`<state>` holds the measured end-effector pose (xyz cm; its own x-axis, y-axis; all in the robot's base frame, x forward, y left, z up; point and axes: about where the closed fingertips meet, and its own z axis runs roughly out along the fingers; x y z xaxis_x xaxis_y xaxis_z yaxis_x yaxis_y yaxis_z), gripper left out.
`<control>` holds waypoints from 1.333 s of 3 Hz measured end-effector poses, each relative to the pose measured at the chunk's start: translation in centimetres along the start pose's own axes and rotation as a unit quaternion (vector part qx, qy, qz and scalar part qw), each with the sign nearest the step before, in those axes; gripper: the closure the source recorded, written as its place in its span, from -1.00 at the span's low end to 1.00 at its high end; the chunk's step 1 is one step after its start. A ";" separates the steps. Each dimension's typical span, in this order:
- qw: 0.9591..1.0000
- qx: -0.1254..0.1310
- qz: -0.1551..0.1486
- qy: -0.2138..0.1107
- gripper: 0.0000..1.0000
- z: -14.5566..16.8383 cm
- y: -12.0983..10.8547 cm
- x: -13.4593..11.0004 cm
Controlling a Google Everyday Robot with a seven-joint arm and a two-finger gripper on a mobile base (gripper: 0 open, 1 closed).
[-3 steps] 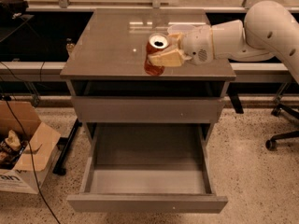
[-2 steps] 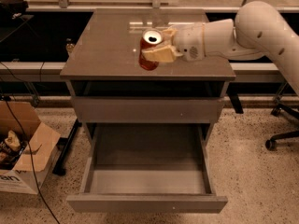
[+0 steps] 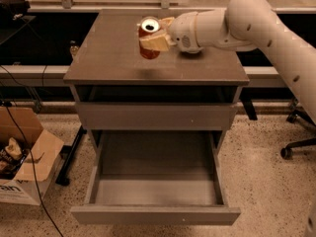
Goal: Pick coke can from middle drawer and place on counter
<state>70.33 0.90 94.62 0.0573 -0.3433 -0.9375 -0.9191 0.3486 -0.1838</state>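
The red coke can [image 3: 147,51] with its silver top is held upright in my gripper [image 3: 154,36], over the middle of the counter [image 3: 108,58]. The gripper's tan fingers [image 3: 154,44] are shut around the can's upper part. The white arm reaches in from the right. A shadow lies on the counter just below the can; I cannot tell whether the can touches the surface. The middle drawer [image 3: 155,189] is pulled out wide below, and its grey floor is bare.
A closed drawer front [image 3: 155,116] sits above the open one. An open cardboard box [image 3: 22,167] stands on the floor at the left with cables nearby. An office chair base [image 3: 296,144] is at the right.
The gripper has carried the can left and farther back over the counter.
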 end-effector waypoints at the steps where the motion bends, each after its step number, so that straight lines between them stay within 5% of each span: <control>1: 1.000 0.014 0.020 0.014 1.00 2.8 -2.7 1.0; 3: 0.995 0.002 0.097 0.019 0.16 6.9 -6.7 3.6; 4: 0.990 -0.036 0.133 0.025 -0.30 8.6 -7.0 4.5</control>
<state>80.44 4.45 89.17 -0.2094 -0.2914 -0.9334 -0.9242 0.3708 0.0916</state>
